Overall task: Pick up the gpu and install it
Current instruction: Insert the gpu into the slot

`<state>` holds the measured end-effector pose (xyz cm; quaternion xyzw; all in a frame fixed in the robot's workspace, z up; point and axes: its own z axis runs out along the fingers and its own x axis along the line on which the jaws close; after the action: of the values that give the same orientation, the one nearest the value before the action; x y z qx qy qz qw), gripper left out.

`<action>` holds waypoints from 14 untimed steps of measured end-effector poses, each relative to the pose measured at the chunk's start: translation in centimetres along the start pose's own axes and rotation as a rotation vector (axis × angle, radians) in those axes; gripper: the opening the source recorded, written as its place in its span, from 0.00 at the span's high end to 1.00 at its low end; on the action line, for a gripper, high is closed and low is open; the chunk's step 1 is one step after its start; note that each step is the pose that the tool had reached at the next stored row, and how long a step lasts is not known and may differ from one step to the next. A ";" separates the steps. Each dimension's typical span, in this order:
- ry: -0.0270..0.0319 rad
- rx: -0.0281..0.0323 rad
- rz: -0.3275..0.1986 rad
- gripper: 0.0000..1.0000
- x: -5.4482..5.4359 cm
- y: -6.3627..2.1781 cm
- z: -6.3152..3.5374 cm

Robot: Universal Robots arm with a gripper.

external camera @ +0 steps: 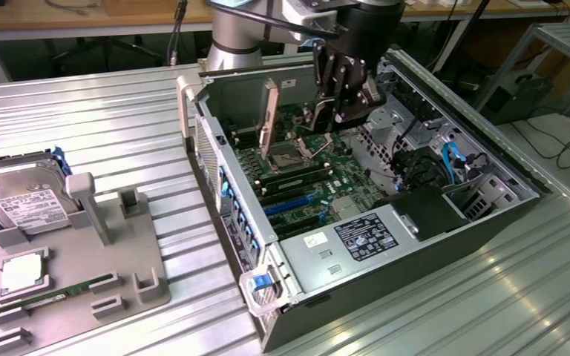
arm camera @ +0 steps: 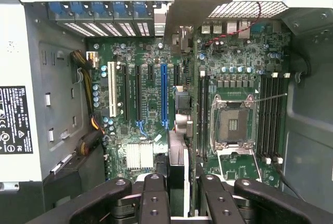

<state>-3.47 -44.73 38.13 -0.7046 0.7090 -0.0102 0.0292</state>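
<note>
One gpu (arm camera: 177, 164) hangs on edge at the upper centre of the exterior view, pinched between the gripper's (external camera: 343, 107) fingers just above the motherboard (arm camera: 151, 104) in the open case (external camera: 404, 304). It is probably held on edge so its connector faces the slots. The arm reaches straight down from the frame's top.

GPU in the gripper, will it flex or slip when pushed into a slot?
Probably stiff: the gpu looks like a rigid board, seen edge-on. It may tip, since the gripper pinches only its thin edge. Likely fragile against the motherboard parts beside it.
</note>
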 end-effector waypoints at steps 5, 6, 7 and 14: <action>0.0000 -0.0002 0.000 0.72 0.0 0.01 0.27; 0.0001 -0.0002 0.000 0.72 0.0 0.01 0.34; 0.0000 -0.0002 0.000 0.72 0.0 0.02 0.40; 0.0001 -0.0002 0.000 0.72 0.0 0.03 0.70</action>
<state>-3.46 -44.73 37.44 -0.7045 0.7090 -0.0101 0.0291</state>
